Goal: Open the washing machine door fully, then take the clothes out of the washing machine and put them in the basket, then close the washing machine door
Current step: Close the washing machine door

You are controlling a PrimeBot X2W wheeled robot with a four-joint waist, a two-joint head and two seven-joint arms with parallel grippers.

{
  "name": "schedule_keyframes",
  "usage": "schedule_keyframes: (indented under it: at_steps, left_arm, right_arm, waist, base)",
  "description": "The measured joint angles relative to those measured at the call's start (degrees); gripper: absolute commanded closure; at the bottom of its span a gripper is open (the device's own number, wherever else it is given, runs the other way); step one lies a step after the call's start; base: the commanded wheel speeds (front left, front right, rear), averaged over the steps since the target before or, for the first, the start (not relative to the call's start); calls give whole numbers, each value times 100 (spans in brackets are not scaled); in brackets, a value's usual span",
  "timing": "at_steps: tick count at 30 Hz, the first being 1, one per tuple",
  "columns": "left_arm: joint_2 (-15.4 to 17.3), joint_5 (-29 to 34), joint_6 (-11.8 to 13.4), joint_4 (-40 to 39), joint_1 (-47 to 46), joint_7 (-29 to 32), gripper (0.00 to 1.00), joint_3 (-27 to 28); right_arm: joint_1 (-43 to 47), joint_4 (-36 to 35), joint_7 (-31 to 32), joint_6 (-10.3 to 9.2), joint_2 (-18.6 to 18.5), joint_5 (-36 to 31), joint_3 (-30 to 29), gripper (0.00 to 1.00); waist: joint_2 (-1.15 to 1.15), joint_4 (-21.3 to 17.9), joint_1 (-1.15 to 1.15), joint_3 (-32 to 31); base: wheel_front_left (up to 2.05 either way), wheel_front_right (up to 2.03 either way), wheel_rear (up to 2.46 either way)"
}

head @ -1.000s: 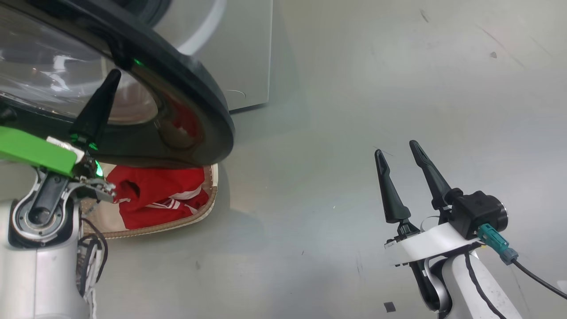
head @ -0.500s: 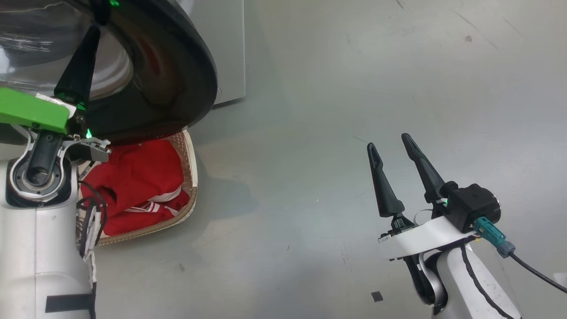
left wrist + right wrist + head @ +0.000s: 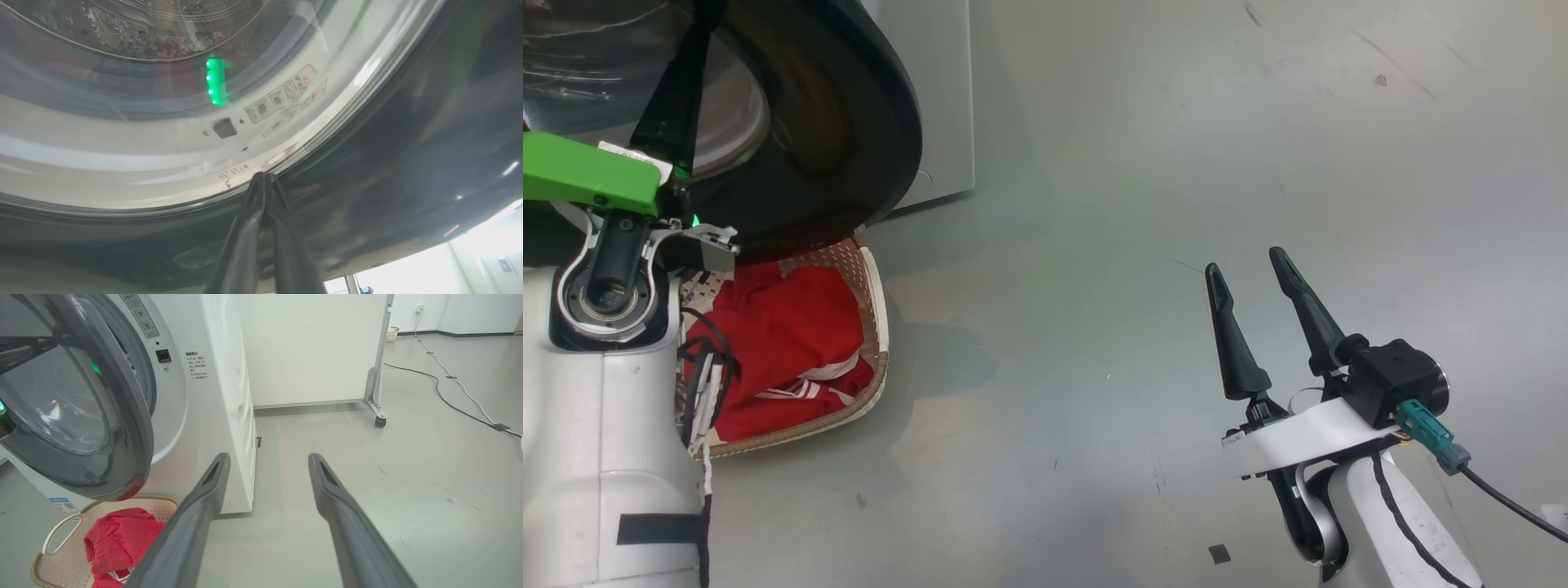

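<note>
**Head view.** The left gripper (image 3: 694,33), jaws together and holding nothing, points up against the washing machine door (image 3: 849,122). The door stands partly open from the washing machine (image 3: 939,98). Below the door, the clothes (image 3: 784,343) lie in the basket (image 3: 876,327) on the floor (image 3: 1094,245). The right gripper (image 3: 1245,263), jaws apart and empty, hovers well to the right.

**Left wrist view.** The left gripper (image 3: 263,176) has its tips closed at the dark ring of the washing machine door (image 3: 408,163), beside the glass (image 3: 122,81).

**Right wrist view.** The right gripper (image 3: 268,457) is spread over the floor (image 3: 408,457). The washing machine door (image 3: 126,416) is ajar. The clothes (image 3: 118,539) sit in the basket (image 3: 135,501).
</note>
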Motion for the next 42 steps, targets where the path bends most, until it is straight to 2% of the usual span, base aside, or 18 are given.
schedule_keyframes:
  at_steps: [8, 22, 29, 32, 33, 34, 35, 36, 37, 42]
  left_arm:
    - [-35, -42, 0, -91, 131, -119, 100, -23]
    - [-74, -499, 0, -631, 1538, -403, 100, 204]
    - [-109, -571, 0, -944, 2252, -534, 100, 110]
    - [-110, -597, 0, -1059, 2502, -610, 73, 82]
    - [-110, -606, 0, -1092, 2580, -647, 59, 70]
    - [-110, -620, 0, -1133, 2660, -664, 53, 55]
    - [-108, -635, 0, -1162, 2738, -676, 26, 31]
    - [-109, -637, 0, -1193, 2819, -702, 11, -10]
    - [-110, -639, 0, -1226, 2903, -705, 0, -38]
    - [-107, -668, 0, -1415, 3294, -903, 0, -87]
  right_arm:
    - [9, 74, 0, -5, 1, -62, -86, 0]
    - [235, 256, 0, -2, 2, -272, -264, 0]
    - [383, 271, 0, -5, 1, -332, -401, 0]
    - [399, 279, 0, -4, -1, -366, -439, 0]
    - [413, 288, 0, -4, -1, -368, -450, 0]
    - [427, 302, 0, -3, -2, -375, -459, 0]
    - [446, 316, 0, 0, -1, -376, -464, 0]
    - [467, 333, 0, 1, 0, -382, -470, 0]
    - [480, 349, 0, 1, 0, -385, -477, 0]
    - [521, 383, 0, 1, 0, -408, -525, 0]
  waist:
    - [0, 158, 0, -119]
    - [0, 535, 0, -485]
    - [0, 769, 0, -658]
    - [0, 873, 0, -720]
    - [0, 905, 0, -744]
    - [0, 934, 0, -769]
    - [0, 959, 0, -797]
    - [0, 983, 0, -828]
    - [0, 1005, 0, -859]
    - [0, 1089, 0, -1035]
  base:
    - [0, 0, 0]
    - [0, 0, 0]
    - [0, 0, 0]
    - [0, 0, 0]
    - [0, 0, 0]
    - [0, 0, 0]
    - [0, 0, 0]
    - [0, 0, 0]
    - [0, 0, 0]
    - [0, 0, 0]
